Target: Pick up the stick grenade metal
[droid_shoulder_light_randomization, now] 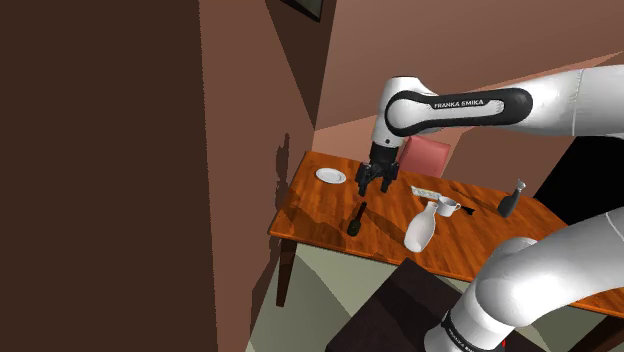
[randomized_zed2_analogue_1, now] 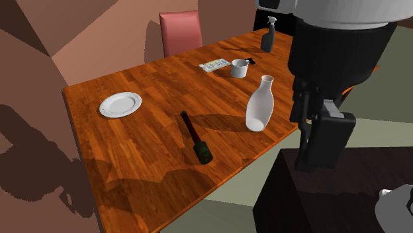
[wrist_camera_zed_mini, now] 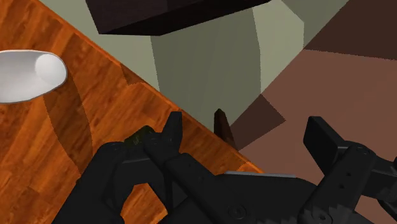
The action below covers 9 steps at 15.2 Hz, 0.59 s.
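Note:
The stick grenade (droid_shoulder_light_randomization: 358,218) is a dark stick with a thicker olive head, lying flat on the orange wooden table (droid_shoulder_light_randomization: 320,215) near its front edge. In the second exterior view the grenade (randomized_zed2_analogue_1: 196,138) lies between the white plate and the white vase. My black gripper (droid_shoulder_light_randomization: 376,182) hangs open above the table, a little behind the grenade and not touching it. In the wrist view the fingers (wrist_camera_zed_mini: 172,137) stand well apart with nothing between them. A sliver of the grenade's head (wrist_camera_zed_mini: 141,135) peeks out beside one finger.
A white plate (droid_shoulder_light_randomization: 331,175) lies at the table's far corner. A white vase (droid_shoulder_light_randomization: 422,228), a cup (droid_shoulder_light_randomization: 449,207) and a dark spray bottle (droid_shoulder_light_randomization: 510,200) stand toward the shoulder view's right. A red chair (droid_shoulder_light_randomization: 428,155) sits behind the table. A brown wall rises at the left.

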### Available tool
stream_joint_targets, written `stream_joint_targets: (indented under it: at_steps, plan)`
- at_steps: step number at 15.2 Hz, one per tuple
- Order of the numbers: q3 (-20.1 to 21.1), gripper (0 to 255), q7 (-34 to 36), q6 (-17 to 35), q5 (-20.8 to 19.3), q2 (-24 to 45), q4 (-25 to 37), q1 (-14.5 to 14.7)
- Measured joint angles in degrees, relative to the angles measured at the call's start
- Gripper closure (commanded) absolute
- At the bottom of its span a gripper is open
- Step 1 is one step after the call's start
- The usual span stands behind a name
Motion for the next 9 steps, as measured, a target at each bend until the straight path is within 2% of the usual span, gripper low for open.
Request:
stream_joint_targets:
  at_steps: [9]
  plan:
    - [-2.5,0,4.6,12.7,-0.5,16.9,4.8,-3.7]
